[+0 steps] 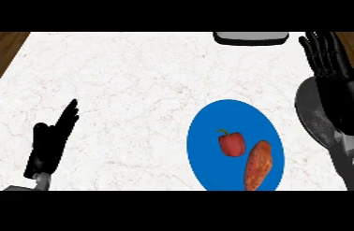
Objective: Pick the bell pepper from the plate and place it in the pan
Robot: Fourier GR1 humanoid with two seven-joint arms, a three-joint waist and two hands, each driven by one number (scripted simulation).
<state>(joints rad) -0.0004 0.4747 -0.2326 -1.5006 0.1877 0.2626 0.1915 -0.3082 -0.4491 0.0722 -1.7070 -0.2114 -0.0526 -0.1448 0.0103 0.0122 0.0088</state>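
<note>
A red bell pepper (232, 143) with a green stem lies on the blue plate (214, 127), left of an orange sweet potato (258, 165). The dark grey pan (313, 114) sits at the right edge, partly hidden by my right forearm. My right hand (326, 54) is raised at the far right above the pan, fingers straight, open and holding nothing, well up and right of the pepper. At the lower left my left hand (50, 143) rests open with fingers up, far from the plate.
A grey flat object (249, 37) lies at the counter's back edge, right of centre. Brown wood shows past the white marble counter (124, 85) at both upper corners.
</note>
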